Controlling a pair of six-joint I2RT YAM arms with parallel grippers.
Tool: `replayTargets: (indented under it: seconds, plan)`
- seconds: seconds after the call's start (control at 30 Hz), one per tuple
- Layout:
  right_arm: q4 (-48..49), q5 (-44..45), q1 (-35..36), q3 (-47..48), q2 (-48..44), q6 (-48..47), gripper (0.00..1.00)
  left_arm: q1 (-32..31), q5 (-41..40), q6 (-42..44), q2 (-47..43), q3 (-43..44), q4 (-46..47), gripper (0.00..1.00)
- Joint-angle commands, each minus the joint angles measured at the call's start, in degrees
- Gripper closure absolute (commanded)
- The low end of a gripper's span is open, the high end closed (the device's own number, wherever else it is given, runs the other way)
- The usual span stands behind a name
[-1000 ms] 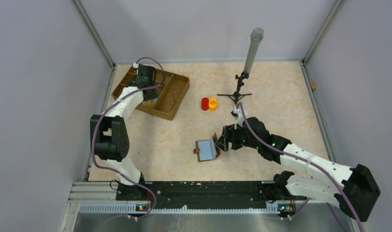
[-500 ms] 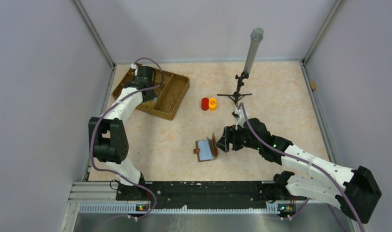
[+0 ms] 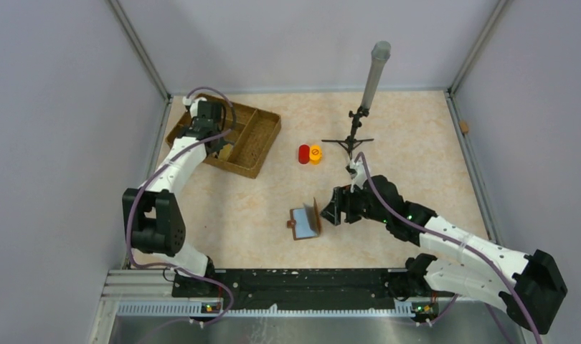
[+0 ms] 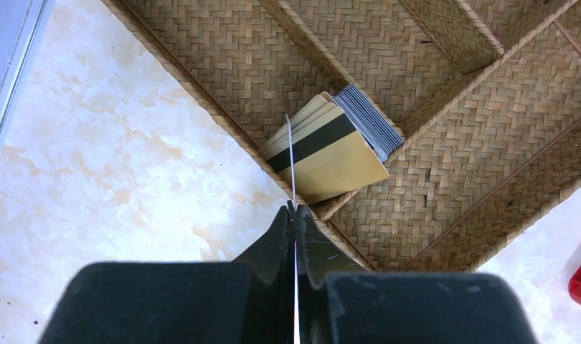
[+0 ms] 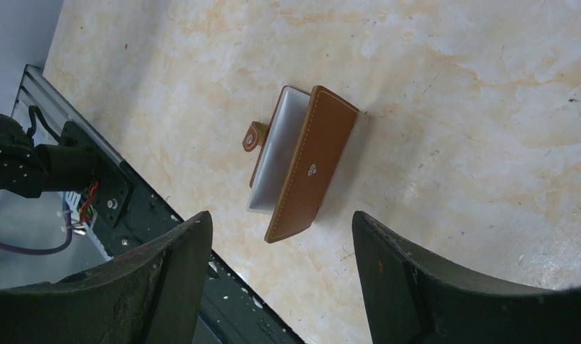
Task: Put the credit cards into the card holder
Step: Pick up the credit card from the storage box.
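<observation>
The credit cards [image 4: 331, 154] lean as a stack in one compartment of the wicker tray [image 4: 452, 165], a gold card with a black stripe in front and grey ones [image 4: 374, 122] behind. My left gripper [image 4: 293, 209] is shut on one thin card [image 4: 290, 158], seen edge-on and raised above the stack. In the top view this gripper [image 3: 217, 145] is over the tray [image 3: 255, 147]. The brown card holder [image 5: 316, 165] lies open on the table, a pale face showing inside. My right gripper [image 5: 280, 218] hangs open well above the table, beside the holder in the top view.
A red cap [image 3: 303, 153] and an orange cap [image 3: 315, 153] stand together behind the card holder. A black tripod with a grey tube [image 3: 356, 136] rises at the back, close to my right arm. Grey walls enclose the table on three sides.
My left gripper has shut on one card, and its wrist has shifted left and slightly toward me over the tray. My right arm has barely moved.
</observation>
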Motion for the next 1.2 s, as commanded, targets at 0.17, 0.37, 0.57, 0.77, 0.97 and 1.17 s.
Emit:
replayTargets:
  seconds: [0.17,0.37,0.57,0.77,0.97,1.17]
  plan:
    - [0.3,0.9,-0.5,0.4,-1.8,0.3,0.30,0.2,-4.9,-1.4,-12.0,-1.9,-3.6,1.00]
    - [-1.2,2.4,-0.6,2.2,-1.9,-1.4,0.29,0.1,3.5,2.8,-21.6,-4.5,-4.3,1.00]
    - [-2.6,-5.6,-6.2,5.4,-3.6,-6.9,0.22,-0.2,33.4,9.0,-26.8,-7.4,-0.8,1.00]
    - [-2.9,-19.7,-11.3,9.2,-4.5,-12.1,0.20,-5.3,61.2,14.4,-25.8,-9.9,-0.1,1.00]
    - [1.8,-30.9,-11.3,11.6,-3.8,-11.2,0.19,-15.3,82.2,16.9,-22.7,-12.7,1.7,1.00]
    - [2.7,-40.8,-11.2,13.5,2.6,-10.7,0.19,-20.5,92.7,16.9,-20.3,-14.9,5.2,1.00]
